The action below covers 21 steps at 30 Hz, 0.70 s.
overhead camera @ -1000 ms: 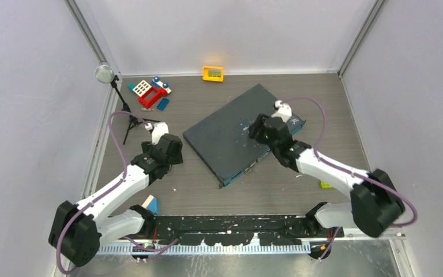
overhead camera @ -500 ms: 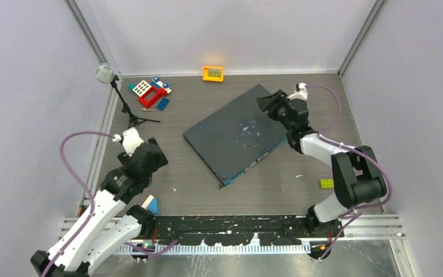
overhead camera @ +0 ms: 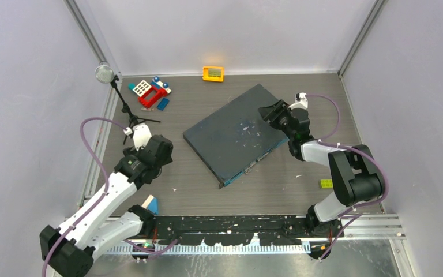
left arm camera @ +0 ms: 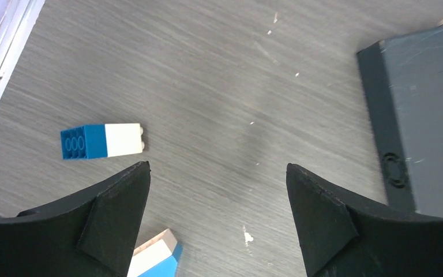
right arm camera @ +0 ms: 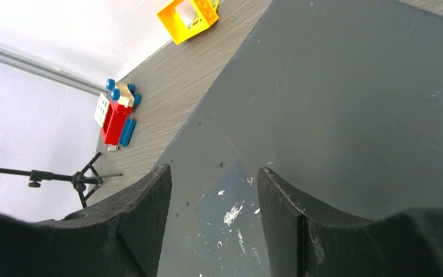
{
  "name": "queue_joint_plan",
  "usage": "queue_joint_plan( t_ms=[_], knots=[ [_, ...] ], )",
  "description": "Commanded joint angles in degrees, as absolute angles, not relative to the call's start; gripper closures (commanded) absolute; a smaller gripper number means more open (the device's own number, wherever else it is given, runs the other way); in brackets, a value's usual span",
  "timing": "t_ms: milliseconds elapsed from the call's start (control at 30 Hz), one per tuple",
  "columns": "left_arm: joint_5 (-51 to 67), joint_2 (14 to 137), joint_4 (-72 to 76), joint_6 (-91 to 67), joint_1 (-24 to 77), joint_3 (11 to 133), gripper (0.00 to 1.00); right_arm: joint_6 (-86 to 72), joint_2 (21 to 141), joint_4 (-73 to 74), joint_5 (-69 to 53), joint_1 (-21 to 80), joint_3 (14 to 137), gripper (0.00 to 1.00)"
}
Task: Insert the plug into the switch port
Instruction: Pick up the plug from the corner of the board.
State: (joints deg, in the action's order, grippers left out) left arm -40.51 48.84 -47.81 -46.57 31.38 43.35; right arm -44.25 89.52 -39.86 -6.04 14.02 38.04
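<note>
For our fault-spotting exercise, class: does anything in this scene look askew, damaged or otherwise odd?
The switch lies askew, diagonal to the table edges, and its dark top carries white scuffs. Nothing looks spilled.

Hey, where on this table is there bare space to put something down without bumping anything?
Widest bare patch: table between the switch's teal front, the near rail and the green brick. A smaller one lies under the left gripper, between the blue-and-white brick and the switch's side. Crowded: far-left corner, with brick pile and tripod.

No writing or label can be read anywhere.
</note>
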Motion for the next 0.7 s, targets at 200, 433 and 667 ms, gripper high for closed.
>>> queue_joint_plan(
  t_ms=[200, 433, 667],
  knots=[
    [-38.15, 48.19, -52.18, -47.88, 31.20, 43.37, 0.08, -41.79, 73.73, -27.99, 1.44, 13.81, 40.05, 0.39],
    [-37.43, 39.35, -44.53, -38.95, 31.20, 44.34, 0.07, -37.99, 61.21, -1.59, 8.32, 13.83, 44.88, 0.37],
    [-39.65, 44.82, -44.62, -37.03, 31.20, 50.03, 0.06, -39.95, 56.25, 8.19, 2.94, 13.88, 46.35, 0.37]
  ],
)
